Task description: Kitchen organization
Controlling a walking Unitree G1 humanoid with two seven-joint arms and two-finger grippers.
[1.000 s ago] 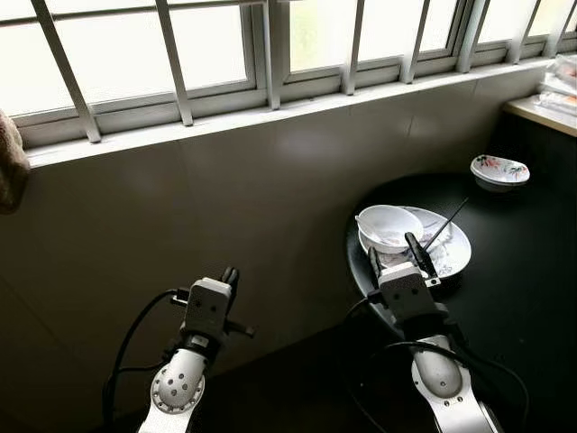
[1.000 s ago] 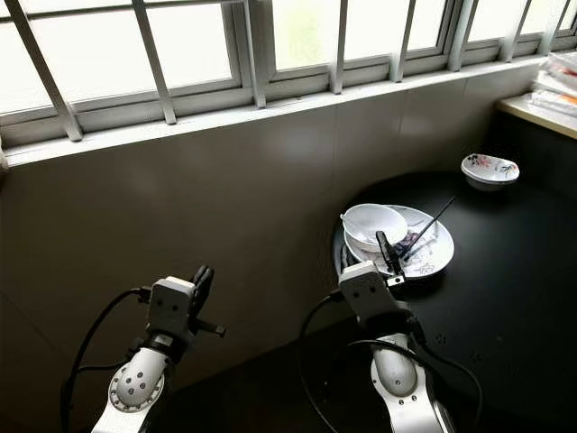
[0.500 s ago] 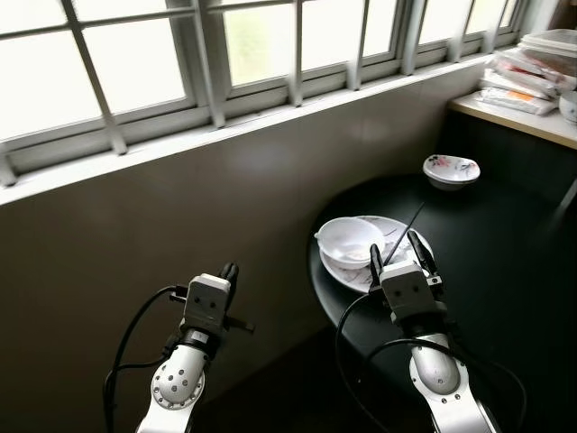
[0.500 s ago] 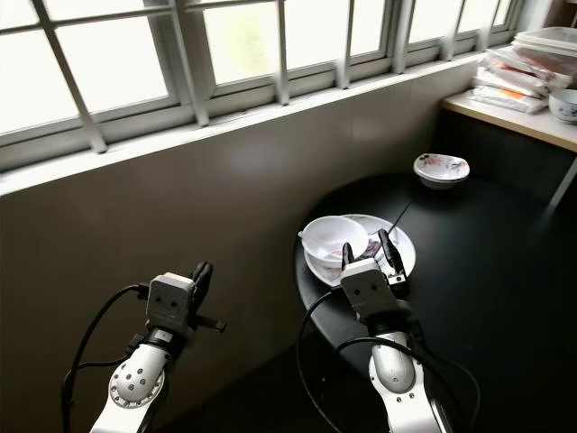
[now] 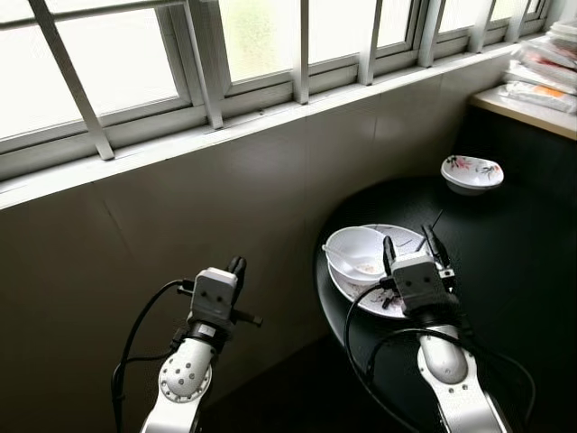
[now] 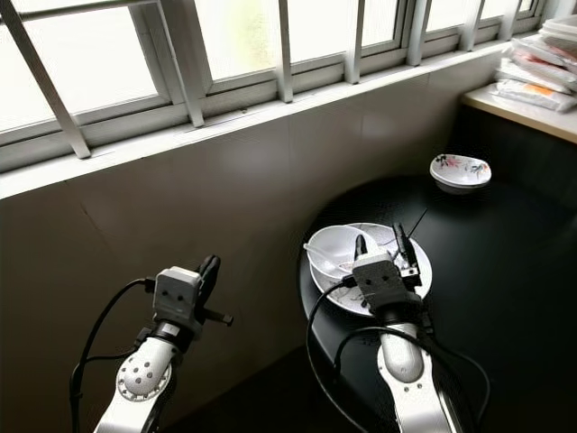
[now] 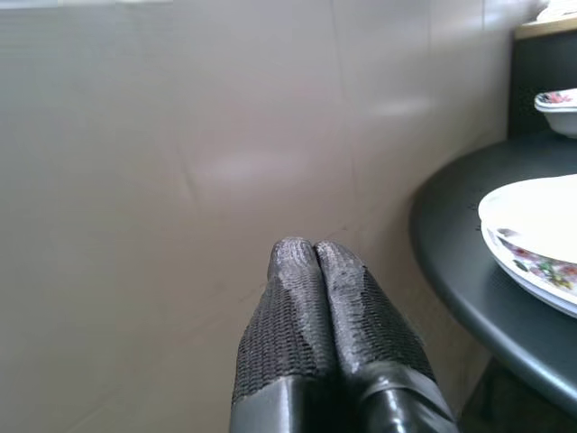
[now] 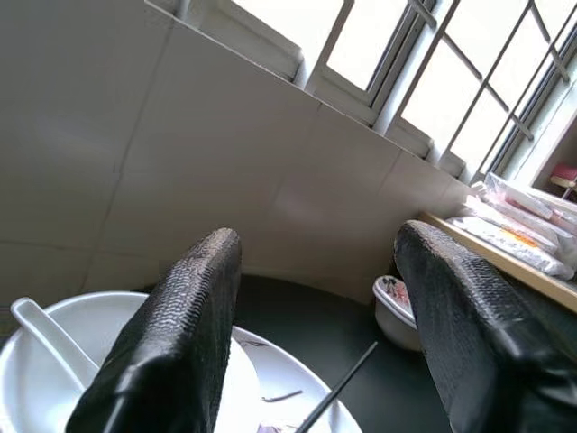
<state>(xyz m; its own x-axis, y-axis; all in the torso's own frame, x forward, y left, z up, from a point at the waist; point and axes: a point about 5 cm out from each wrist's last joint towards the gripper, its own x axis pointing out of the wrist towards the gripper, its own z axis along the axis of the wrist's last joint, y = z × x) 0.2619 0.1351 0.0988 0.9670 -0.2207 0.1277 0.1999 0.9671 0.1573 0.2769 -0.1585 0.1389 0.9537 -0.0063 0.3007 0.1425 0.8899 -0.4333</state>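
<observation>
Hovering over the near edge of the flowered plate, the right pincer holds its fingers spread. At the plate's 10 o'clock sits a white bowl with a spoon. Off the black table, the left pincer is pressed together.

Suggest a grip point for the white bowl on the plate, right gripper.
Take the white bowl by its rim on the side nearest the right gripper, one finger inside and one outside, coming down from above. The thin upright wall suits a pinch. The spoon lies inside, so probably grip clear of its handle. The bowl sits on the plate, making a side grasp awkward.
</observation>
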